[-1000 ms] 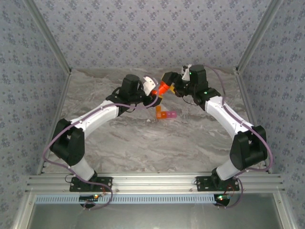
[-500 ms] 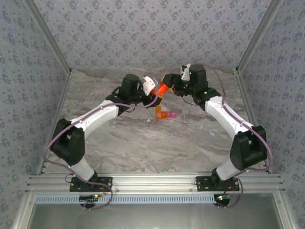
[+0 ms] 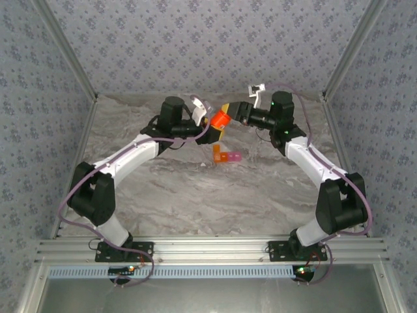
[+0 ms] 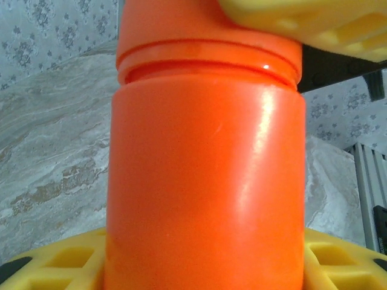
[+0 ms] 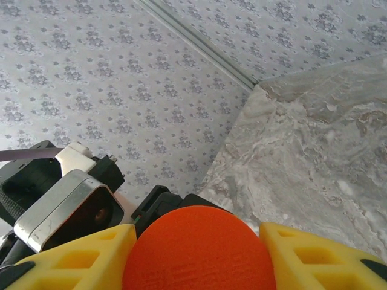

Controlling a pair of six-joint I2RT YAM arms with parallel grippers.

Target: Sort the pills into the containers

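An orange round bottle [image 3: 219, 120] hangs above the back of the table between both arms. My left gripper [image 3: 210, 124] is shut on its body [image 4: 205, 181], its yellow fingers [image 4: 54, 266] pressed to each side. From the right, my right gripper [image 3: 229, 113] is shut on the bottle's orange cap [image 5: 196, 251], which sits between its yellow fingers [image 5: 320, 257]. The containers [image 3: 227, 156], a small orange and pink pill box, lie on the table just in front of the bottle. The pills are hidden.
The marble-patterned table [image 3: 195, 189] is walled by patterned panels at the back and sides. The left wrist camera housing [image 5: 63, 208] sits close beside the right gripper. An aluminium rail [image 3: 215, 251] runs along the near edge.
My right gripper has swung round onto the bottle's top and closed on the cap. The bottle has risen slightly with the left gripper still holding it.
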